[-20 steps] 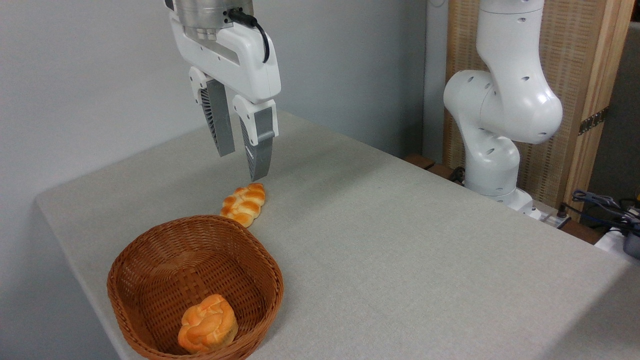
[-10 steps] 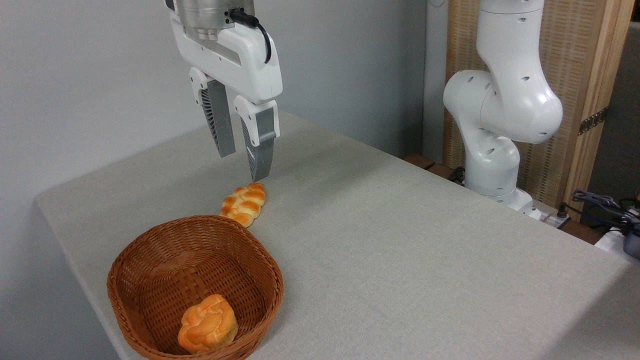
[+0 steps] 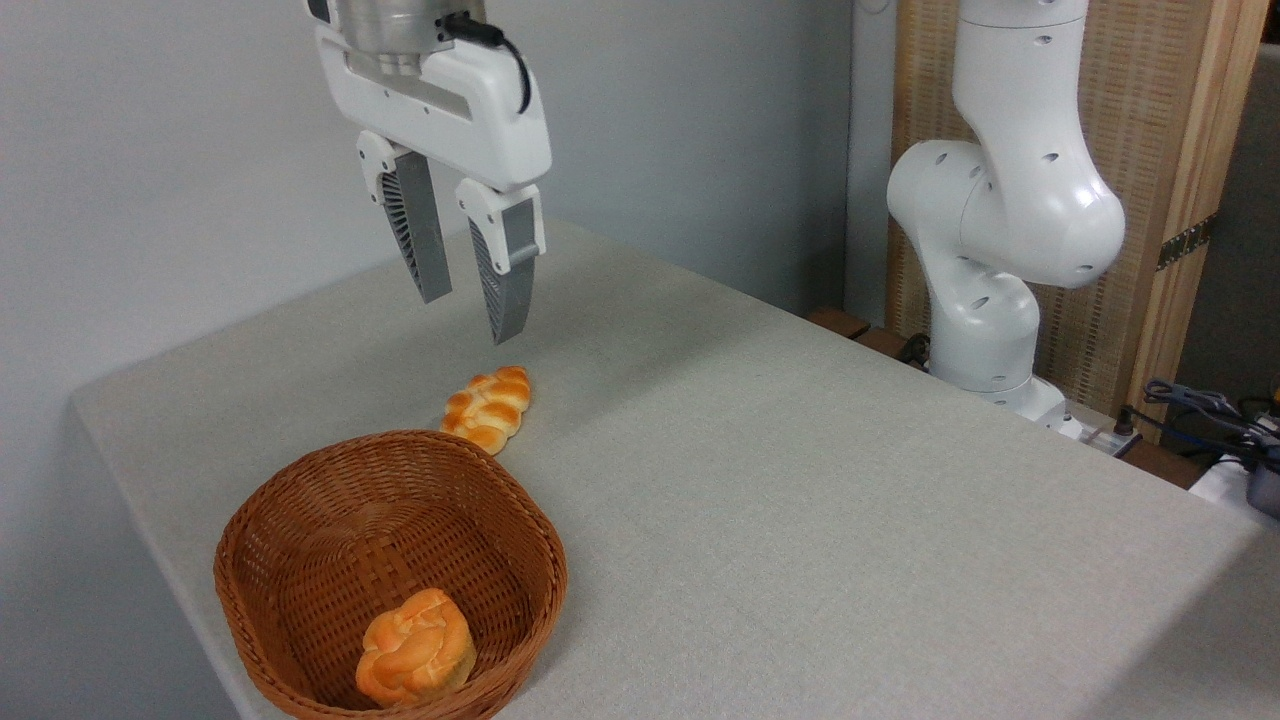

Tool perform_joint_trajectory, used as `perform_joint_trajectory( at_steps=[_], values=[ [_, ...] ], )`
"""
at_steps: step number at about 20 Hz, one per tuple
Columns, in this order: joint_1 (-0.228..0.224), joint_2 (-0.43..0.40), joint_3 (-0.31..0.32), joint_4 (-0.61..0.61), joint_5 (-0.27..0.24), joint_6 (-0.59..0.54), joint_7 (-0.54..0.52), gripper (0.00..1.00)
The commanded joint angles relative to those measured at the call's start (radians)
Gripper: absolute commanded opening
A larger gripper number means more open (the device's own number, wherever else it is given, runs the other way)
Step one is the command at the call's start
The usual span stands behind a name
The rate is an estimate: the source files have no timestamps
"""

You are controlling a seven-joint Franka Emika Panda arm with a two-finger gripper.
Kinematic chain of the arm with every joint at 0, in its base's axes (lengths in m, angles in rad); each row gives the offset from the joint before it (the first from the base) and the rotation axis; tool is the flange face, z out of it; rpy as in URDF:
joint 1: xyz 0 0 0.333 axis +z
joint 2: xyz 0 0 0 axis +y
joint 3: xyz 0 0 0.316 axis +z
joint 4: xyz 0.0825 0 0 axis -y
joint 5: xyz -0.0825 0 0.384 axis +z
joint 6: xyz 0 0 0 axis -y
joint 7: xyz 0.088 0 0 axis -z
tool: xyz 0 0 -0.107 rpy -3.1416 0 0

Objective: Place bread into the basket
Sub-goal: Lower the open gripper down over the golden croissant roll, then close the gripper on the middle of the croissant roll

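jaws: parted, holding nothing, above the bread (image 3: 488, 409)
my move: i'd drop straight, pinch across its middle, then clear the basket (image 3: 300, 520) rim

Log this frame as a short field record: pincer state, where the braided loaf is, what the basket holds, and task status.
pincer: open, empty, in the air above and slightly left of the loaf
braided loaf: lying on the table, just past the basket's far rim
basket: upright near the table's front left corner
basket contents: one round knotted bun against the near wall
task status: loaf not yet in basket
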Motion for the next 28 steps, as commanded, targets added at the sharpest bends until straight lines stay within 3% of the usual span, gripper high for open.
perform_joint_trajectory(
  at_steps=[1, 6, 10, 18, 28],
  values=[
    [-0.020, -0.033, -0.067, -0.131, -0.012, 0.097, -0.136, 1.00],
    [-0.027, -0.032, -0.171, -0.246, -0.009, 0.230, -0.342, 1.00],
    [-0.035, -0.023, -0.218, -0.337, -0.012, 0.366, -0.494, 1.00],
    [-0.061, 0.004, -0.248, -0.487, -0.013, 0.579, -0.591, 1.00],
    [-0.061, 0.028, -0.267, -0.512, 0.017, 0.587, -0.577, 1.00]
  ],
)
